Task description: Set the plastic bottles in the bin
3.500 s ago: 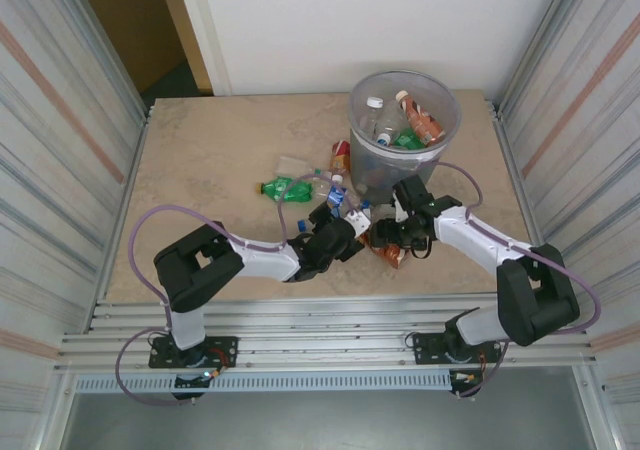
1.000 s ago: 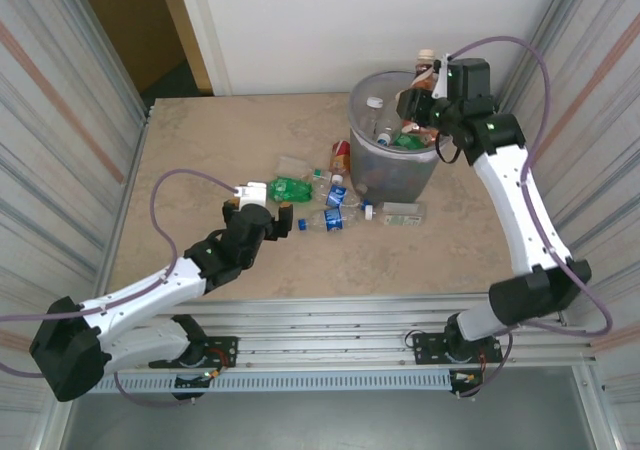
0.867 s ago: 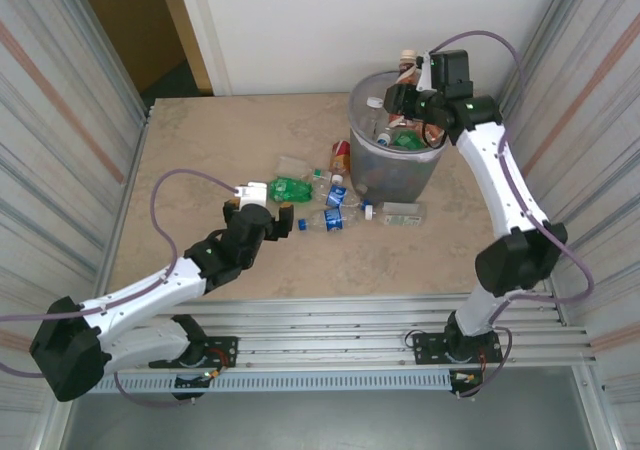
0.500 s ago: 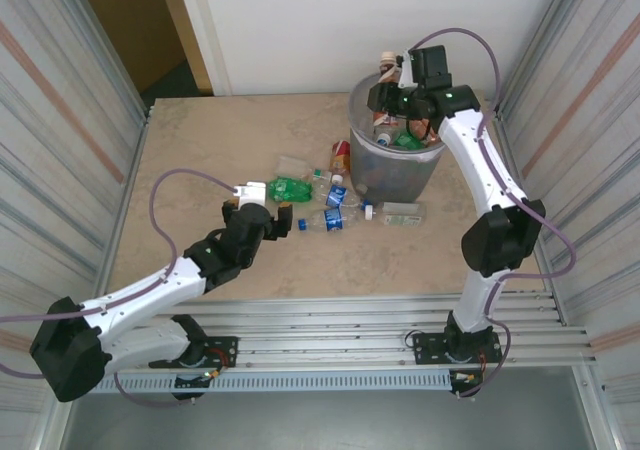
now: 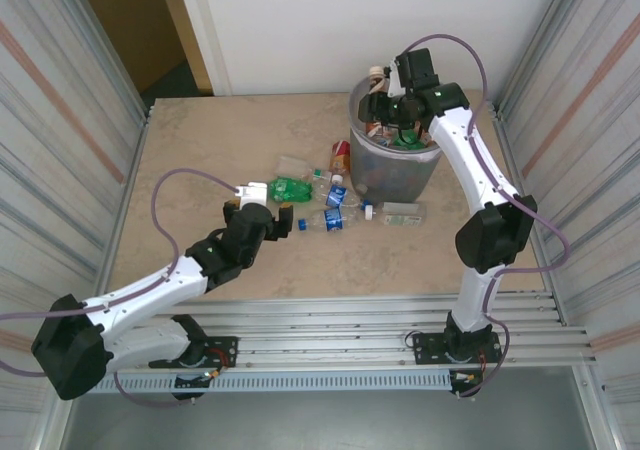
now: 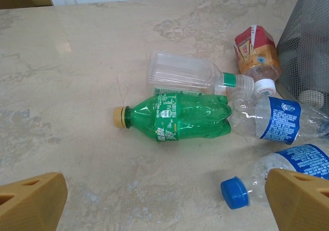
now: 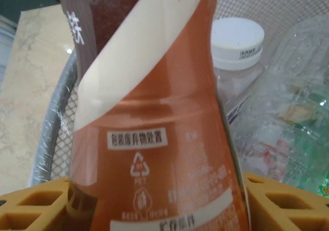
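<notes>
My right gripper [image 5: 386, 102] is clamped on the brown-labelled bottle [image 7: 149, 118], which fills the gap between both fingers. It holds the bottle roughly upright, white cap up, over the left part of the bin's rim. Inside the bin [image 5: 400, 175], just past my bottle, lies a clear bottle with a white cap [image 7: 237, 43] among other clear and green plastic.

My left gripper [image 6: 164, 200] is wide open with nothing between its fingers, low over the worktop [image 5: 200, 150] well to the left of the bin. The green bottle [image 6: 177, 117] lies on its side left of the bin, its yellowish cap pointing away from it. The clear flat bottle [image 6: 180, 72] lies just behind it. A blue-labelled bottle [image 6: 280, 119] lies between the green one and the bin, and a second blue-labelled bottle [image 6: 303, 161] with a blue cap lies nearer me. The red-labelled bottle [image 6: 257, 49] rests close against the bin's left wall. Another small clear bottle [image 5: 403, 212] lies at the bin's near side.
</notes>
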You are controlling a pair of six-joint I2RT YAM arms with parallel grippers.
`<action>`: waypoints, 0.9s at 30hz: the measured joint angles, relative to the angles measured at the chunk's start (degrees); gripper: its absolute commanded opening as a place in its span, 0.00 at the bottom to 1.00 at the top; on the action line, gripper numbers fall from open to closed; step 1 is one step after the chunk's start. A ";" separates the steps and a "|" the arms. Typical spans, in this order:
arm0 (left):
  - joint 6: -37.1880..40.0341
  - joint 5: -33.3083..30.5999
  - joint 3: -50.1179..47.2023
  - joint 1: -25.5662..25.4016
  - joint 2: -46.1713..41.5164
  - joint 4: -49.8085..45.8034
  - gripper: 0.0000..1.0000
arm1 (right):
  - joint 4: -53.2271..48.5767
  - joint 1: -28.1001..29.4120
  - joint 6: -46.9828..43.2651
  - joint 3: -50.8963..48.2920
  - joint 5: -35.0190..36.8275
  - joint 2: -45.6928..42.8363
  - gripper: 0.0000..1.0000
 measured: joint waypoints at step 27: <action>0.02 0.83 0.00 0.00 1.29 0.00 0.99 | -3.26 0.28 -2.27 2.14 3.30 0.00 0.30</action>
